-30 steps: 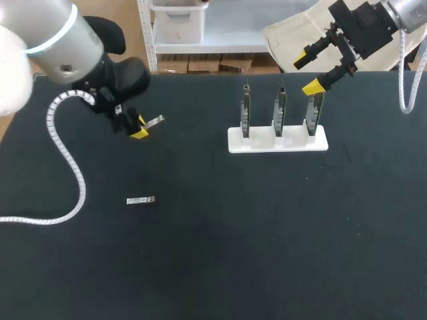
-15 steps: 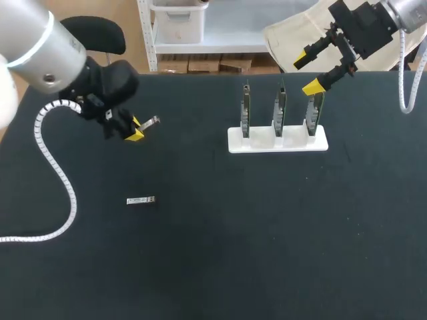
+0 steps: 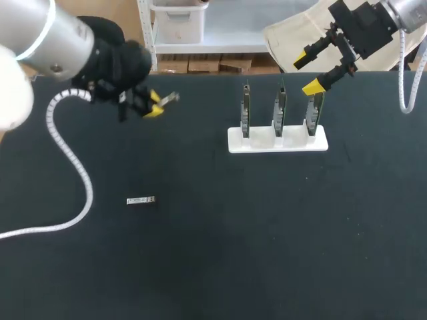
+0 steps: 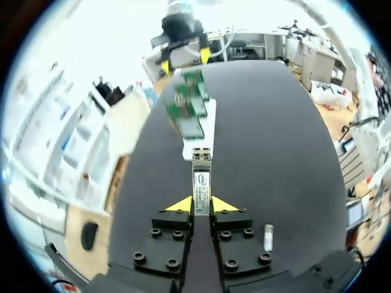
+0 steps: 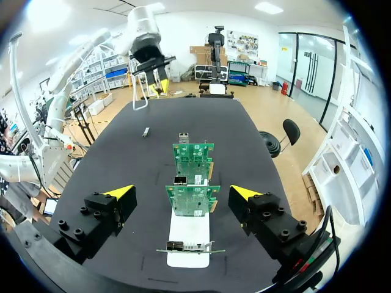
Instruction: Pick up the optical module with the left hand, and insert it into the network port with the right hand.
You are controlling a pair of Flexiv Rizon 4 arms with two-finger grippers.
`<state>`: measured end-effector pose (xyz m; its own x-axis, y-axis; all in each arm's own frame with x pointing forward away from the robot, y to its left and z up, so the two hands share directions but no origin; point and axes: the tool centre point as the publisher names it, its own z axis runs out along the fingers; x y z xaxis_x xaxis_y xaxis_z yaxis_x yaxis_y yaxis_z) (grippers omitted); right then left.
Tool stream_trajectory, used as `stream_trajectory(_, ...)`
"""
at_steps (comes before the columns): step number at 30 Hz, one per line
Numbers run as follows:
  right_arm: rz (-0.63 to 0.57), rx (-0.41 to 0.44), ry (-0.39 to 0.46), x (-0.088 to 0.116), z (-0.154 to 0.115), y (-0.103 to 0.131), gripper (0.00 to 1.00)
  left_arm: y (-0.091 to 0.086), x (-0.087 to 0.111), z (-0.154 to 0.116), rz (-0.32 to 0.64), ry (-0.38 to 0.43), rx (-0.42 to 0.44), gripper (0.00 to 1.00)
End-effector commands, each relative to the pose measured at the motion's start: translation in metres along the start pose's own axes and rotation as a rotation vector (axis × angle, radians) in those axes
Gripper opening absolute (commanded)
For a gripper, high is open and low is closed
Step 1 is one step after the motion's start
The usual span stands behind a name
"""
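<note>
A silver optical module (image 3: pixel 169 98) (image 4: pixel 201 179) is pinched between the yellow tips of my left gripper (image 3: pixel 155 109) (image 4: pixel 201 205), which is shut on it above the table's far left. Its free end points toward the white stand (image 3: pixel 277 141) (image 4: pixel 204 130) holding three upright green port boards (image 3: pixel 279 107) (image 5: pixel 192 157). Over the stand's right end my right gripper (image 3: pixel 311 72) (image 5: pixel 182 192) hangs open, its fingers straddling the row of boards. A second module (image 3: pixel 141 201) (image 4: pixel 267 237) (image 5: pixel 146 131) lies flat on the mat at the left.
The black mat (image 3: pixel 267 233) covers the whole table. The left arm's white corrugated cable (image 3: pixel 73 167) loops down over the mat's left side. The right arm's cable (image 3: pixel 403 73) hangs at the far right edge.
My left gripper has carried the module away from the near side and to the right, toward the far edge and the boards. The right arm and the loose module have stayed put.
</note>
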<state>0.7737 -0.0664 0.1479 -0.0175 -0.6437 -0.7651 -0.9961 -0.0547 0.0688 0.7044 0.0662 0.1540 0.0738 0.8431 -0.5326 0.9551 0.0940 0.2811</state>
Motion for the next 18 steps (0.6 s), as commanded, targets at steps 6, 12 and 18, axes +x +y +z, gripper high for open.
stream_trajectory(6,-0.001,0.003,-0.001,0.0,0.0,0.001,1.0,0.05,-0.075,0.012,0.102,-0.24,0.008,0.0)
stream_trajectory(12,-0.001,0.003,-0.001,0.0,0.0,0.001,1.0,0.057,-0.096,0.021,0.02,-0.479,0.045,0.0)
stream_trajectory(18,-0.001,0.003,-0.001,0.0,0.0,0.001,1.0,0.055,-0.094,0.024,-0.018,-0.527,0.065,0.0)
